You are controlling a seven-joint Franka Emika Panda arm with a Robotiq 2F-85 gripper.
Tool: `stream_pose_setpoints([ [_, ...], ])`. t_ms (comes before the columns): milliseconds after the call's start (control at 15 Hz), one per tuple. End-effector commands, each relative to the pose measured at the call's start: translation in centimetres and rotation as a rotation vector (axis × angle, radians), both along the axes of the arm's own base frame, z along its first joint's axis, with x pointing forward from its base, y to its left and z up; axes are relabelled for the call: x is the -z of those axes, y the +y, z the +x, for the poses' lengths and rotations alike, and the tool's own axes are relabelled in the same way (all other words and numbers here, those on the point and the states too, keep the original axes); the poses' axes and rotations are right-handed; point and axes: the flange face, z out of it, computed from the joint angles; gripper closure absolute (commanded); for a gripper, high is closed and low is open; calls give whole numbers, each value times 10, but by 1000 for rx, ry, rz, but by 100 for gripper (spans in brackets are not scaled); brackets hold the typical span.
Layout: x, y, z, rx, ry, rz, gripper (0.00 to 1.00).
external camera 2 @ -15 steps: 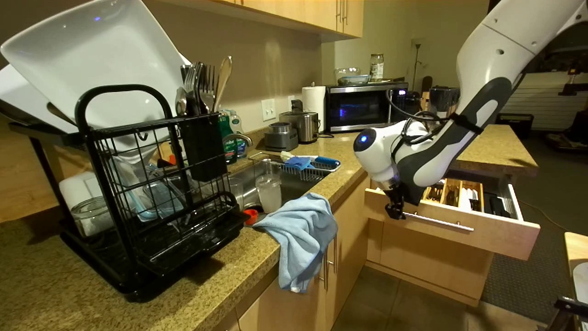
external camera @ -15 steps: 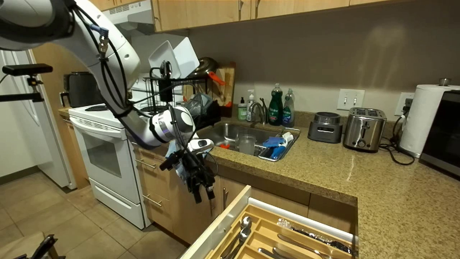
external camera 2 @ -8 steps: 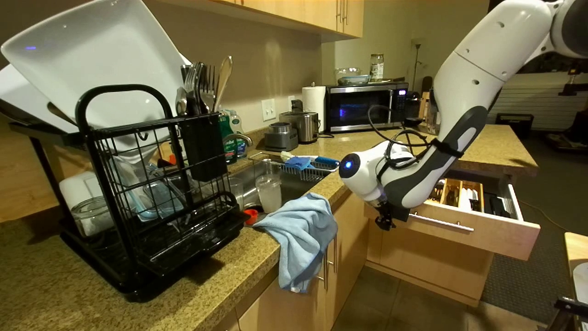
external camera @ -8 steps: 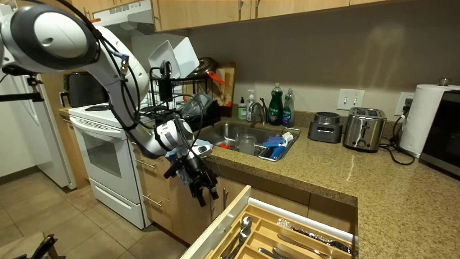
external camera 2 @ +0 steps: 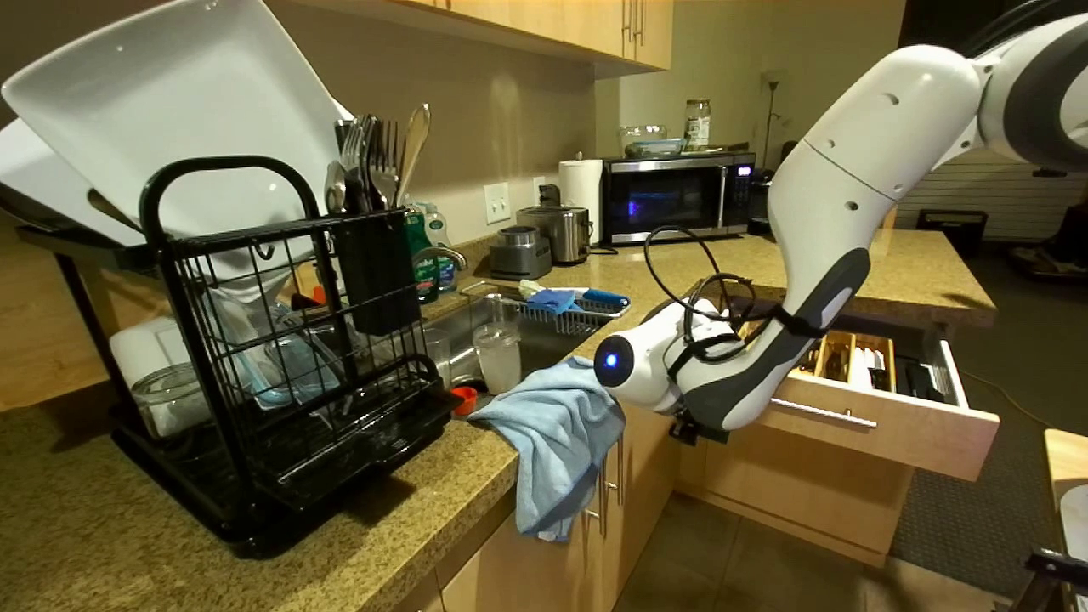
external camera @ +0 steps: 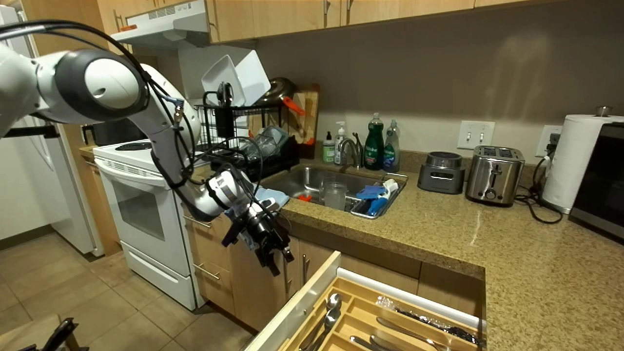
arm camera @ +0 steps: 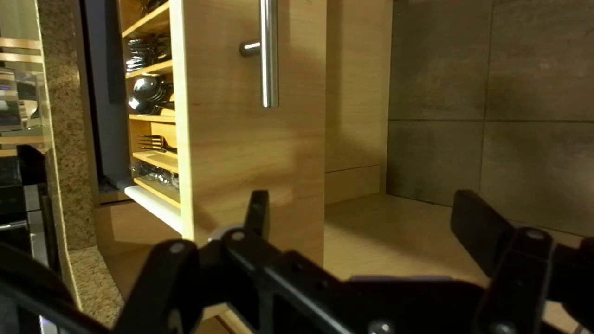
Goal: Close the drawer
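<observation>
1. I have brought my white-and-grey jointed arm lower in an exterior view, toward that picture's left.
2. My black two-finger gripper, earlier overlapping the flat light-oak drawer front, now shows just below it.
3. My rounded white wrist now overlaps the light-blue cloth towel.
4. In an exterior view, my arm now hides the top of the black boxy appliance.

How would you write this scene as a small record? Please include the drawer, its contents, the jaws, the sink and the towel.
drawer: pulled out, not yet closed
handle: metal bar, not gripped
contents: spoons and a fork among wooden dividers
jaws: apart, holding nothing
sink: cloudy cup inside
towel: light blue, hanging over the counter edge
</observation>
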Motion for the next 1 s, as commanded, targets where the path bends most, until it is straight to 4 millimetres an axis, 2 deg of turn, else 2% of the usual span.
stream_pose_setpoints([
  [0, 7, -2, 13, 3, -36, -68, 0],
  [533, 9, -45, 39, 50, -76, -170, 0],
  [933, 21, -68, 43, 36, -136, -268, 0],
])
